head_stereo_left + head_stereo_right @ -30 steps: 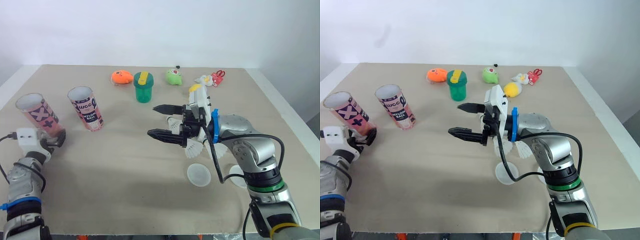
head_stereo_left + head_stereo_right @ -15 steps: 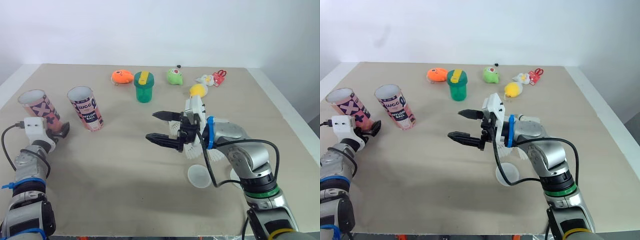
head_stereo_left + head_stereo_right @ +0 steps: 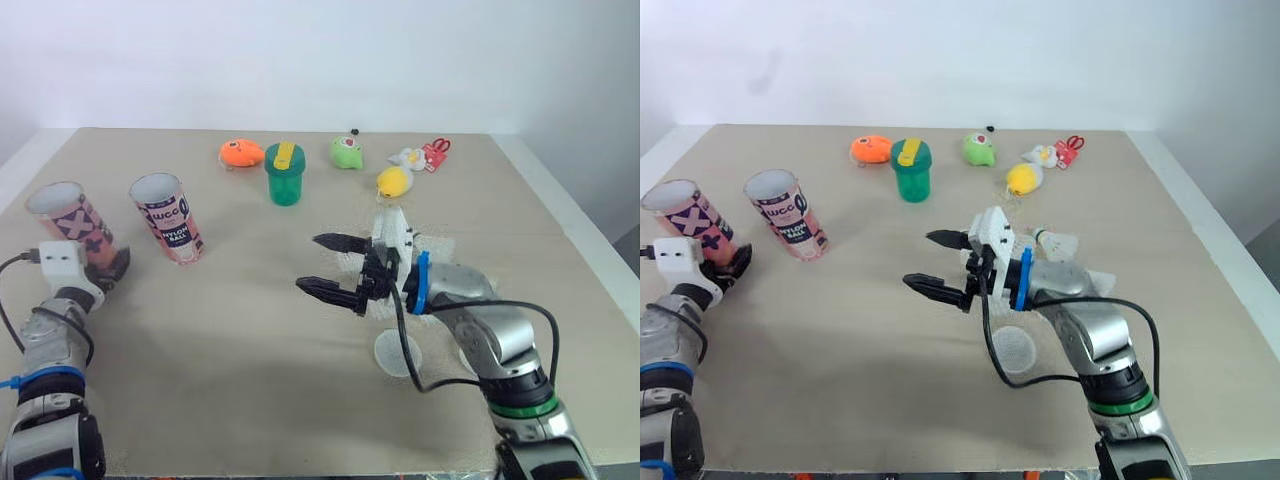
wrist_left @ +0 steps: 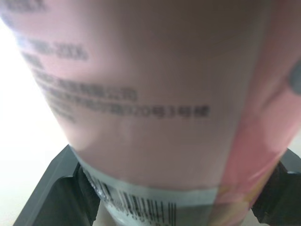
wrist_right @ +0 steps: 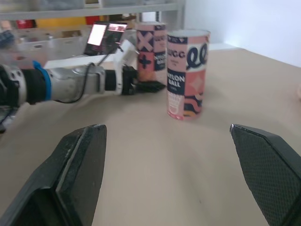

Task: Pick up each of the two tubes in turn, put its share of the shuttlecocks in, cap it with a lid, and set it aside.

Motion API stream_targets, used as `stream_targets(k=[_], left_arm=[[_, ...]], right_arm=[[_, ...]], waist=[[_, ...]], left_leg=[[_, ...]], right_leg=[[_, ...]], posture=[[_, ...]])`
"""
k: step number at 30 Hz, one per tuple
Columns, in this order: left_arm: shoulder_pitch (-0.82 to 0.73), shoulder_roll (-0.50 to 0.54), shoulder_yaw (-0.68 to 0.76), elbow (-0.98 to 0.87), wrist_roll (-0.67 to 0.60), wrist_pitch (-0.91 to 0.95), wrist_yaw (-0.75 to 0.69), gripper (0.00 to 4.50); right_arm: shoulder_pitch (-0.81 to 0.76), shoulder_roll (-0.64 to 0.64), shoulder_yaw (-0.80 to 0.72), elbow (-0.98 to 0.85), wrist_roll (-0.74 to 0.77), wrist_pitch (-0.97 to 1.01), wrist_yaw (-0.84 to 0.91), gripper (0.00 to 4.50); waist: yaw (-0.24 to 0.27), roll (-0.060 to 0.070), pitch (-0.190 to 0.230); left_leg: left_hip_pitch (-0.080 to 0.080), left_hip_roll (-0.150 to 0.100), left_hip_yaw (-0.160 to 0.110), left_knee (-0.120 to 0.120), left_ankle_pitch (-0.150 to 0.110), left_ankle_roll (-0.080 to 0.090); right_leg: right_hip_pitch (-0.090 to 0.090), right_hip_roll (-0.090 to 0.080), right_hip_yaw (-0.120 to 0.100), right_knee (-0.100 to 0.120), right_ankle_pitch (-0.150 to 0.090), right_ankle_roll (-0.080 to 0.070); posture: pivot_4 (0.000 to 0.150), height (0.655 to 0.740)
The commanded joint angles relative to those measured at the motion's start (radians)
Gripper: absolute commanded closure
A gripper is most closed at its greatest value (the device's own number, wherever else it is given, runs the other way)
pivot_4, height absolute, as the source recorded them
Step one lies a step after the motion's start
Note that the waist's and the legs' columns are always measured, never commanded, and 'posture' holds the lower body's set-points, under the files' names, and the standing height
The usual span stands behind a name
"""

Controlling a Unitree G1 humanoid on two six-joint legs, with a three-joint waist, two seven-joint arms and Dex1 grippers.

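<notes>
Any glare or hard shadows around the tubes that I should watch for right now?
Left eye view: soft, even light; no glare on the table, no hard shadows by the cross-print tube or lettered tube. Left wrist view: a blown-out white patch beside the cross-print tube. Right wrist view: a lit screen glows behind both tubes.

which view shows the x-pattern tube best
The left eye view: the X-pattern tube shows full length, mouth open, base in the left gripper. Right wrist view gives its side; left wrist view, its label close up.
</notes>
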Motion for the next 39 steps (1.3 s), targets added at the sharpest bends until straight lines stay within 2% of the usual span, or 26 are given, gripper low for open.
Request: stream_targets(k=[1,3,5,9,11,14,16,18,21,26,32,39], left_arm=[[0.106,0.062,0.053,-0.269,-0.081,0.042,-0.081,0.87],[0.253,0.182,0.065,-0.554,-0.161,0.167,-0.253,0.87],[0.346,0.3,0.092,-0.719,-0.206,0.254,-0.375,0.87],[0.49,0.542,0.145,-0.883,-0.262,0.436,-0.632,0.87],[0.527,0.641,0.122,-0.944,-0.263,0.493,-0.734,0.87],[0.537,0.741,0.009,-0.972,-0.167,0.458,-0.817,0.87],[0.488,0.778,-0.101,-0.946,-0.09,0.405,-0.838,0.87],[0.395,0.783,-0.21,-0.927,-0.069,0.423,-0.867,0.87],[0.235,0.744,-0.392,-0.882,0.038,0.404,-0.907,0.87],[0.074,0.656,-0.566,-0.85,0.135,0.408,-0.968,0.87],[-0.041,0.594,-0.69,-0.813,0.265,0.382,-1.004,0.87],[-0.072,0.556,-0.714,-0.825,0.29,0.394,-1.039,0.87]], right_arm=[[0.074,0.012,-0.074,-0.105,-0.018,-0.065,-0.08,0.0],[0.17,0.006,-0.134,-0.181,-0.061,-0.127,-0.145,0.0],[0.268,-0.024,-0.162,-0.247,-0.095,-0.16,-0.158,0.0],[0.444,-0.023,-0.215,-0.337,-0.121,-0.197,-0.22,0.0],[0.509,-0.009,-0.235,-0.361,-0.132,-0.217,-0.256,0.0],[0.597,-0.003,-0.221,-0.388,-0.146,-0.236,-0.271,0.0],[0.637,0.01,-0.209,-0.41,-0.139,-0.229,-0.291,0.0],[0.669,0.022,-0.2,-0.429,-0.128,-0.212,-0.311,0.0],[0.736,0.008,-0.174,-0.436,-0.107,-0.155,-0.308,0.0],[0.746,0.027,-0.159,-0.444,-0.112,-0.121,-0.355,0.0],[0.674,0.061,-0.097,-0.396,-0.137,-0.031,-0.429,0.0],[0.576,0.12,-0.064,-0.364,-0.144,0.044,-0.503,0.0]], waist=[[0.0,-0.001,0.0],[0.0,-0.006,0.0],[0.0,-0.007,0.0],[0.004,-0.005,0.002],[0.002,-0.001,0.004],[0.002,0.003,0.004],[0.003,0.004,0.005],[0.001,0.004,0.005],[0.004,0.003,0.004],[0.003,0.003,0.004],[0.003,0.001,0.004],[0.003,0.003,0.003]], left_leg=[[-0.001,0.0,0.0,0.0,0.0,-0.001],[-0.005,0.001,-0.001,0.0,-0.001,-0.002],[-0.012,0.002,-0.001,0.0,0.0,-0.006],[-0.012,0.001,0.001,-0.001,0.0,-0.008],[-0.011,0.0,0.003,-0.001,0.0,-0.008],[-0.009,-0.001,0.004,-0.001,0.001,-0.007],[-0.009,-0.001,0.005,-0.001,0.001,-0.006],[-0.009,0.001,0.005,-0.001,0.001,-0.006],[-0.01,0.003,0.004,-0.001,0.001,-0.006],[-0.011,0.004,0.004,-0.001,0.001,-0.006],[-0.011,0.006,0.002,0.0,0.001,-0.006],[-0.011,0.006,0.002,0.001,0.001,-0.006]], right_leg=[[0.0,0.0,0.0,0.0,0.0,0.0],[-0.005,0.0,0.0,0.0,-0.001,-0.001],[-0.012,0.001,0.0,0.002,-0.001,-0.001],[-0.012,-0.006,-0.003,0.002,-0.009,-0.001],[-0.011,-0.007,-0.001,0.001,-0.01,0.0],[-0.011,-0.007,0.0,0.001,-0.01,0.003],[-0.011,-0.006,0.0,0.002,-0.01,0.002],[-0.012,-0.002,0.001,0.002,-0.009,0.0],[-0.013,0.001,0.0,0.002,-0.009,-0.001],[-0.013,0.004,0.002,0.002,-0.01,-0.001],[-0.013,0.008,0.003,0.002,-0.009,-0.002],[-0.013,0.009,0.003,0.003,-0.009,-0.002]], posture=[[0.15,0.74],[0.15,0.74],[0.15,0.74],[0.15,0.74],[0.15,0.74],[0.15,0.74],[0.15,0.74],[0.15,0.74],[0.15,0.74],[0.15,0.74],[0.15,0.74],[0.15,0.74]])
